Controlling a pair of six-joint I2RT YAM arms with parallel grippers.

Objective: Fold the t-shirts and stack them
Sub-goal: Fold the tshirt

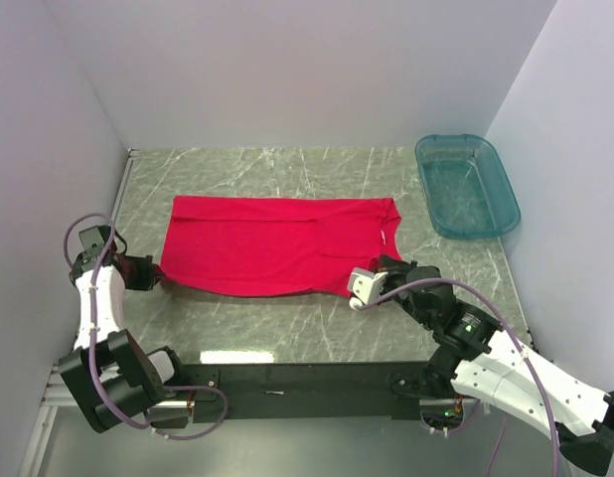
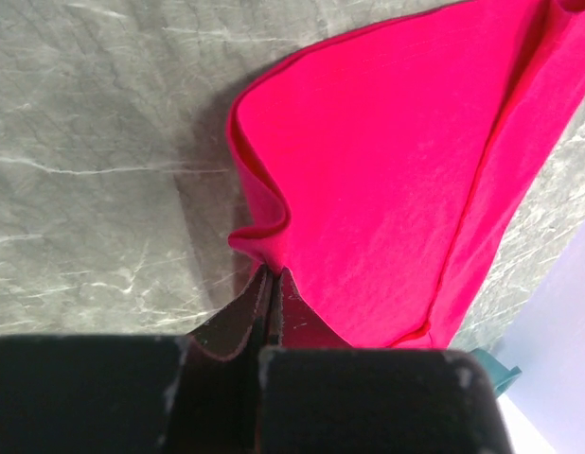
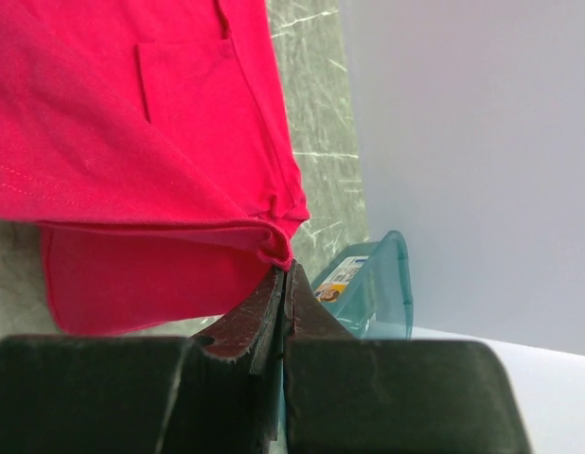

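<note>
A bright red t-shirt (image 1: 277,243) lies folded lengthwise across the middle of the marble table, its neck end toward the right. My left gripper (image 1: 160,278) is shut on the t-shirt's near left corner; in the left wrist view the pinched cloth (image 2: 274,218) bunches just above the closed fingertips (image 2: 272,276). My right gripper (image 1: 355,286) is shut on the near right corner, where the folded hem (image 3: 264,236) meets the closed tips (image 3: 285,272). Both corners are slightly lifted off the table.
A teal see-through plastic tub (image 1: 466,185) stands at the back right, also in the right wrist view as the tub (image 3: 368,284). White walls close in the table (image 1: 317,328) on the left, back and right.
</note>
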